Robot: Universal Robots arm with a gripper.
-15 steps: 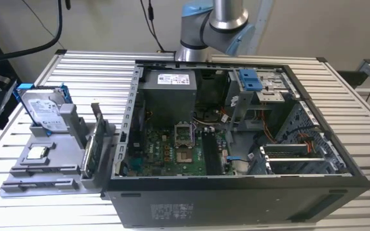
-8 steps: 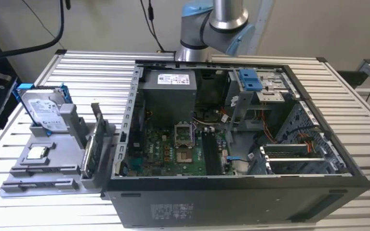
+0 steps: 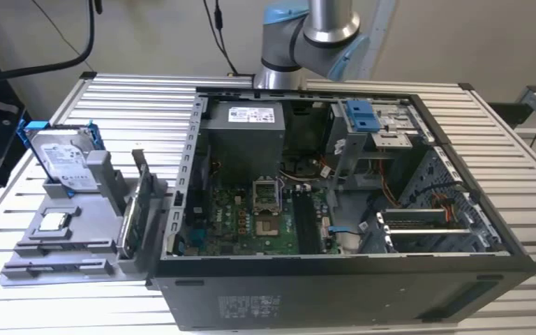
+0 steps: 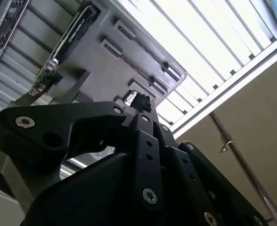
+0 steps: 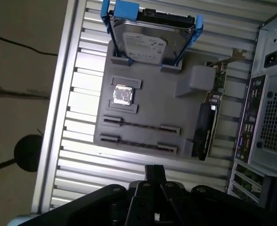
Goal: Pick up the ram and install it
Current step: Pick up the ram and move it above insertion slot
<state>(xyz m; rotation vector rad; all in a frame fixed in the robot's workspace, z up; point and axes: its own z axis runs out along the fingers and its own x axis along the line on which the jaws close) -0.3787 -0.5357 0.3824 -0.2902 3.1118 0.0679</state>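
- Exterior view's left: slatted metal table (image 3: 128, 112) bearing a grey tray (image 3: 86, 213). Hard drive (image 3: 63, 157) in a blue frame, upright at the tray's end farther from the camera. Small square chip (image 3: 52, 222) flat in a recess just in front of it.
- Tray's nearer end: two long slots (image 5: 141, 125) side by side, each with a bracket at either end and a thin dark line between, clearest in the first wrist view.
- Ram: place not determinable. Not distinguishable from those dark lines, nor from the dark strips on the motherboard (image 3: 249, 220).
- Tray's edge toward the case: green circuit card (image 3: 140, 202) standing on edge, seen side-on in the second wrist view and from above in the first wrist view.
- Centre to the exterior view's right: computer case (image 3: 343, 296) lying open side up, just beside the tray, contact not determinable. Interior laid bare in the exterior view; rear panel with ports and vent grille given by the first wrist view.
- Beyond the case, at the exterior view's upper edge: arm (image 3: 310, 28), silver and pale blue, well apart from the tray.
- Gripper (image 4: 139, 104): black, in both wrist views well above the table, seen against the slats just past the tray's slotted end in the first, against the tray by the chip in the second. Fingertips drawn together into one narrow tip, closed; nothing pinched between them.
- Added by the first wrist view: floor beside the table, with a round dark base (image 5: 29, 151).
- Added by the second wrist view: a thin rod (image 4: 242, 160) off the table's edge.
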